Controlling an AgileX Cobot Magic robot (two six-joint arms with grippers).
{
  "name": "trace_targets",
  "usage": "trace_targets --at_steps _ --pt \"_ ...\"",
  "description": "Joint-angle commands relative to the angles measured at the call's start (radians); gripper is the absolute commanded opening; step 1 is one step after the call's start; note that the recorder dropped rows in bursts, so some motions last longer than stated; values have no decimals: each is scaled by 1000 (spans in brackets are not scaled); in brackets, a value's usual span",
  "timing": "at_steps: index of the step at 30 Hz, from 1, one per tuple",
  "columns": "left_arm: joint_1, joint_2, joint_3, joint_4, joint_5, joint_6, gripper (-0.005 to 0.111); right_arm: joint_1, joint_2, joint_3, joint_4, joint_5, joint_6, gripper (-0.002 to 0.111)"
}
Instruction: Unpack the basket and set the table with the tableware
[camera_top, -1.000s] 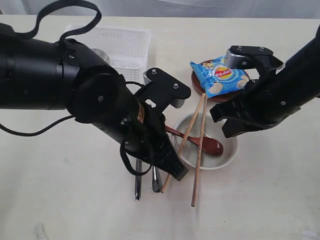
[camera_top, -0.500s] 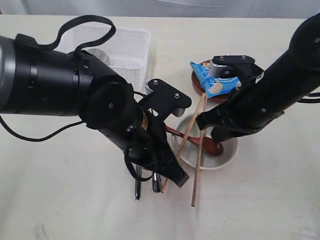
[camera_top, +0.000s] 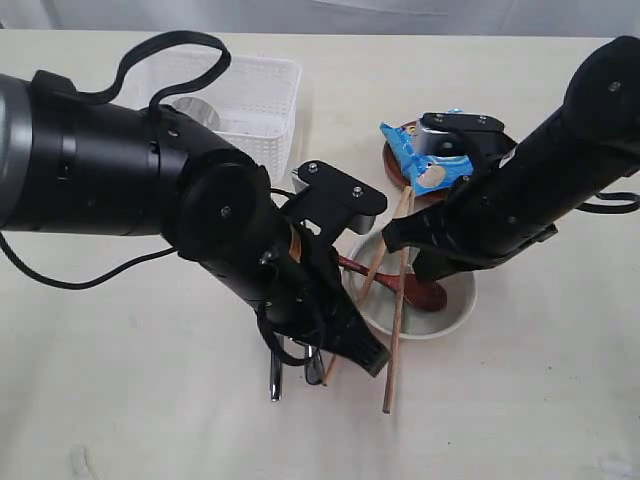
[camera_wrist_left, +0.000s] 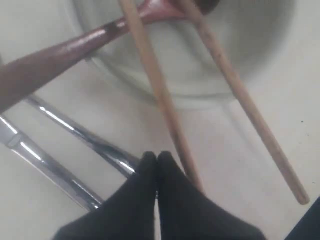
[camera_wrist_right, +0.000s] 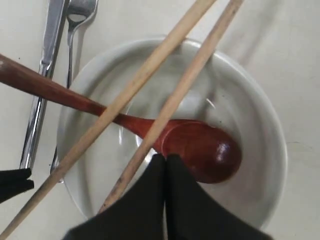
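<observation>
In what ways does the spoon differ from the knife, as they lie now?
The spoon is red-brown, the knife shiny steel. The spoon rests in the bowl under both chopsticks, its handle over the rim; the knife lies flat on the table beside the bowl. Both are already out of the basket.

The pale cream worktop (camera_top: 120, 400) carries the white basket (camera_top: 255, 90) close to its far edge. Toward the middle sit the brown plate (camera_top: 391, 165) and, nearer the front edge, the pale bowl (camera_top: 455, 318). Beside the bowl lie the knife (camera_top: 274, 380) and fork (camera_top: 313, 372) side by side; two chopsticks (camera_top: 390, 370) lean on the bowl, tips on the worktop
</observation>
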Motion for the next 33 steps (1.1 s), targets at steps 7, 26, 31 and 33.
trace_targets --at_steps 7,26,31,33 --pt "-16 -17 8 -71 -32 33 0 -1 -19 -12 4 -2 -9 0" --pt "-16 -397 8 159 -7 -101 0 95 -115 -19 -71 15 280 60" --pt "-16 -487 8 308 115 -208 0 141 -97 -19 -142 -93 457 60" --pt "-16 -522 8 361 167 -241 0 141 -74 -19 -175 -103 507 60"
